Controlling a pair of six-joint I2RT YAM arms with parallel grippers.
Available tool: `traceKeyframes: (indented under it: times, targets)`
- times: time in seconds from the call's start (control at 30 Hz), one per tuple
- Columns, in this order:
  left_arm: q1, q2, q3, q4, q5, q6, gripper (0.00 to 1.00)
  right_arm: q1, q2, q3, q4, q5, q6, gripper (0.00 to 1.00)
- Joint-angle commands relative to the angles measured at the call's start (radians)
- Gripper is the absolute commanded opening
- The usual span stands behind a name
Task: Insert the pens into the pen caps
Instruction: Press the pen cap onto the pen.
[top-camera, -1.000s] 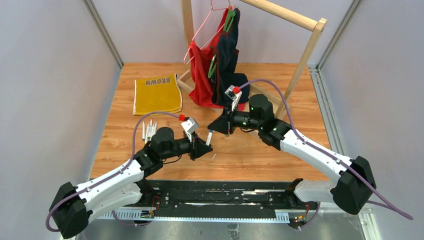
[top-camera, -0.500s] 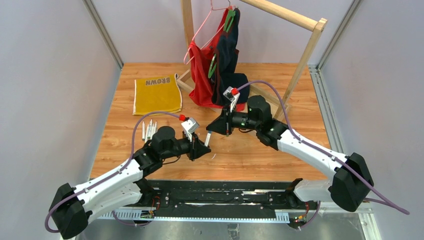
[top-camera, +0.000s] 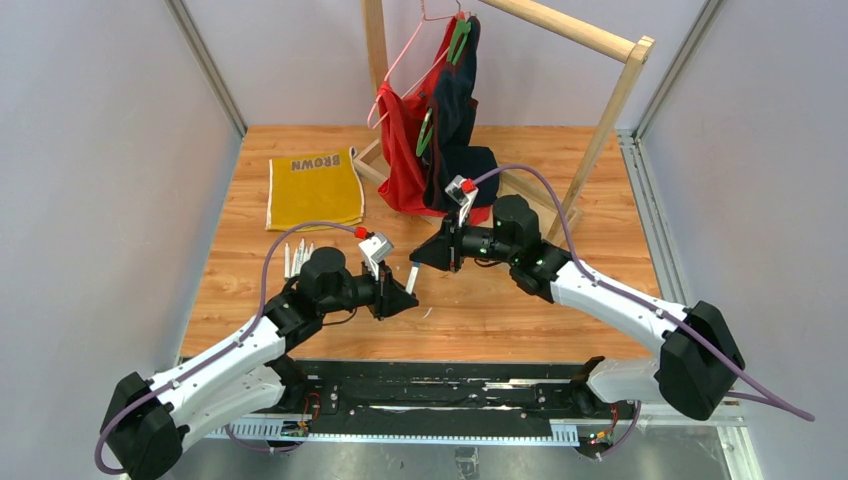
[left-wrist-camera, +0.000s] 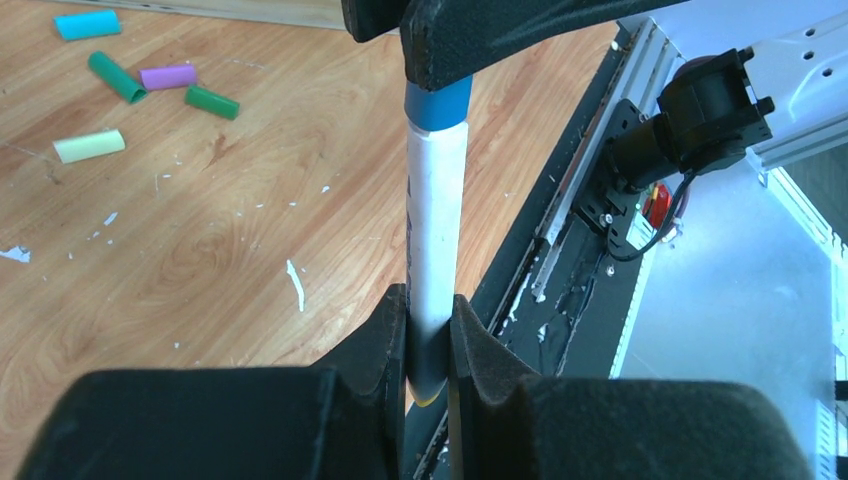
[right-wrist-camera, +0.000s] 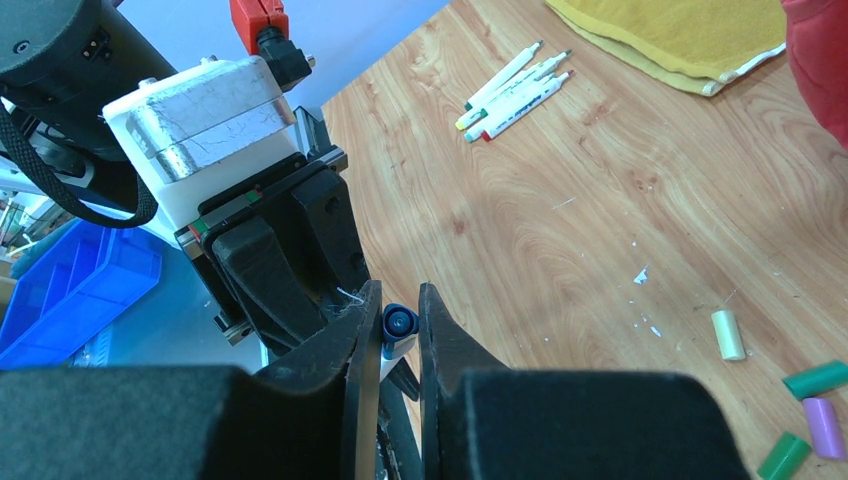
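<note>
Left fingers (left-wrist-camera: 385, 345) gripped the pen (left-wrist-camera: 437, 250) low on its white barrel, clear of the counter (left-wrist-camera: 250, 230), while right fingers (right-wrist-camera: 442, 345) pinched the blue cap (left-wrist-camera: 437, 105) over its other end (opposed grips, apparently to press both together along one axis); spare caps (left-wrist-camera: 140, 85) lay loose.

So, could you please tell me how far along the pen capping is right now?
Done: nothing visibly; the loose pens look uncapped. In hand: the left end effector grips a pen while the right end effector holds a blue cap on its end. Left: those pens and five loose caps.
</note>
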Motion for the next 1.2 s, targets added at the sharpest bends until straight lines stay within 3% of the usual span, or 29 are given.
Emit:
traceKeyframes:
  times: [0.0,0.87,1.17]
  targets:
    - [0.037,-0.048,0.121,0.287,-0.032,-0.013,0.0,0.059,0.048,-0.077,-0.242,-0.1,-0.015,0.01]
    - [0.086,-0.018,0.161,0.273,-0.122,0.019,0.0,0.138,0.092,-0.111,-0.347,-0.025,0.057,0.0]
    - [0.136,-0.03,0.146,0.34,-0.043,-0.044,0.0,0.168,0.119,-0.132,-0.334,-0.064,0.033,0.01]
